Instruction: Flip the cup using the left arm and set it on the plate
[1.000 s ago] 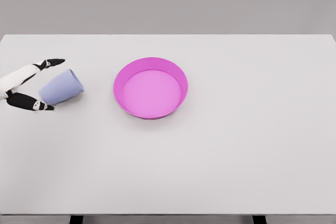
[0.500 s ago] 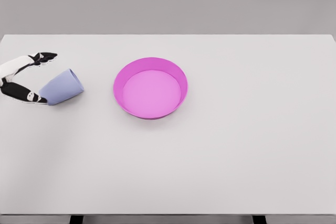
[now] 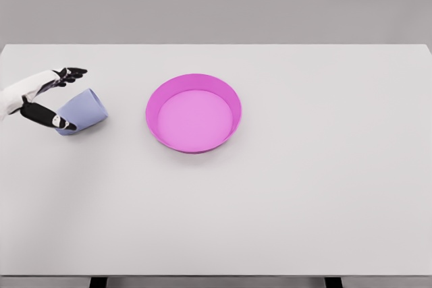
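Over at the white tabletop's (image 3: 304, 187) left edge, the left robot hand (image 3: 48, 98) spreads its fingers around the base of the lavender cup (image 3: 82, 110) lying on its side, well apart from the magenta plate (image 3: 194, 112).

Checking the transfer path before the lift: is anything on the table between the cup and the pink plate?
Nothing visible. The lavender cup lies on its side at the left hand, and only bare white table separates it from the pink plate to its right.
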### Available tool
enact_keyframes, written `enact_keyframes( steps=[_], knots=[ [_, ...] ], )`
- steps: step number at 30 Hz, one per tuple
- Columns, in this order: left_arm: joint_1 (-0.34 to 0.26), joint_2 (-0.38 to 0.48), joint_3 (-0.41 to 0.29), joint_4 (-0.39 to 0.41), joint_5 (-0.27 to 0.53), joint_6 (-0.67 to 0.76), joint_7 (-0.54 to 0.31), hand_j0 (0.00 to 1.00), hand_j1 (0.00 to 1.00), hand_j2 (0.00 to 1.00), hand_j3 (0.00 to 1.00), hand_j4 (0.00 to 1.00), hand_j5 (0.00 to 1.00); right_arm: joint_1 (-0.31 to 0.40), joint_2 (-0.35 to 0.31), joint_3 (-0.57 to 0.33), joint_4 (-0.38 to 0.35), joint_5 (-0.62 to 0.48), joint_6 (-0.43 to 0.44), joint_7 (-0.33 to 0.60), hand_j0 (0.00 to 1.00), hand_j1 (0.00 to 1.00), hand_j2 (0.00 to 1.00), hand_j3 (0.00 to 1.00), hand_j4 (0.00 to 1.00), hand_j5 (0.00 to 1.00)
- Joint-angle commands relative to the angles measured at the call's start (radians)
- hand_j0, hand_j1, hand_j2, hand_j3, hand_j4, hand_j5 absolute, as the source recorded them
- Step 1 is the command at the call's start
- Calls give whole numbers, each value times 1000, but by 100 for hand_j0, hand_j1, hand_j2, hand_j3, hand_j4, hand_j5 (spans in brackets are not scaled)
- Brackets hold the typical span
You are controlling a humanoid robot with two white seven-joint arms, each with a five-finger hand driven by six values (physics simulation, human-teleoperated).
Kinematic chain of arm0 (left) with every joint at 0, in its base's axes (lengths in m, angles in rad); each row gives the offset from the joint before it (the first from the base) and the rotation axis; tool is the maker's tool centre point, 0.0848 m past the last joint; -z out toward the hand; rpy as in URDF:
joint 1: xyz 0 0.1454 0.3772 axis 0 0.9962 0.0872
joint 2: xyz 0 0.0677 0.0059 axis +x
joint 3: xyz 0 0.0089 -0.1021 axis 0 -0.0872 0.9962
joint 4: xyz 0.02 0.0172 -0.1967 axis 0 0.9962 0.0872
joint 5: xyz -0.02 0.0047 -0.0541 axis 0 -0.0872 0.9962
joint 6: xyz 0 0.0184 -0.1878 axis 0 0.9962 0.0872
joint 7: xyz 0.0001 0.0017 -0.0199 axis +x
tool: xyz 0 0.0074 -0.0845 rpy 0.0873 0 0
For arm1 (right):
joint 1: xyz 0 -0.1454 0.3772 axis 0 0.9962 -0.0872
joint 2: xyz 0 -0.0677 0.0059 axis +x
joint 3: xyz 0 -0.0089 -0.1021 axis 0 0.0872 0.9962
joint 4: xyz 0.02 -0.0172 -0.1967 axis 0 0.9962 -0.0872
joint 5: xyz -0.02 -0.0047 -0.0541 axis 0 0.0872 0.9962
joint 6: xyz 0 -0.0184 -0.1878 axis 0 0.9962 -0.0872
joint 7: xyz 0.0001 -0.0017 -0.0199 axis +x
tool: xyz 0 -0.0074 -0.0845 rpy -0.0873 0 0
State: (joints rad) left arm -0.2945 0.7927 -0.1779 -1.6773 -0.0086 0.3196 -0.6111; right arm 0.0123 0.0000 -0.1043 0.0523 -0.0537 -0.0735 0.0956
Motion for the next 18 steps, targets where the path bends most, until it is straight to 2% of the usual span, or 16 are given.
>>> enact_keyframes(
  steps=[1, 5, 8, 15, 18],
  knots=[
    [0, 3, -9, 1, 2, 21, 0, 100, 100, 100, 100, 100, 100, 0, 0, 0, 0, 0, 0, -1, 100, 100, 100, 100, 100, 100],
    [-9, 3, -11, 16, 1, 24, 0, 100, 100, 100, 100, 100, 100, 0, 0, 0, 1, 0, 0, 1, 100, 100, 100, 100, 100, 100],
    [-49, 3, -75, 21, -1, 95, 0, 100, 100, 100, 100, 100, 100, 0, 0, 0, 0, 0, 0, 1, 100, 100, 100, 100, 100, 100],
    [-57, 2, -81, 30, 1, 101, 0, 100, 100, 100, 100, 100, 100, 0, 0, 0, 0, 0, 0, -1, 100, 100, 100, 100, 100, 100],
    [-69, 0, -104, 33, 1, 153, 0, 100, 100, 100, 100, 100, 100, 0, 0, 0, 0, 0, 0, 1, 100, 100, 100, 100, 100, 100]
  ],
)
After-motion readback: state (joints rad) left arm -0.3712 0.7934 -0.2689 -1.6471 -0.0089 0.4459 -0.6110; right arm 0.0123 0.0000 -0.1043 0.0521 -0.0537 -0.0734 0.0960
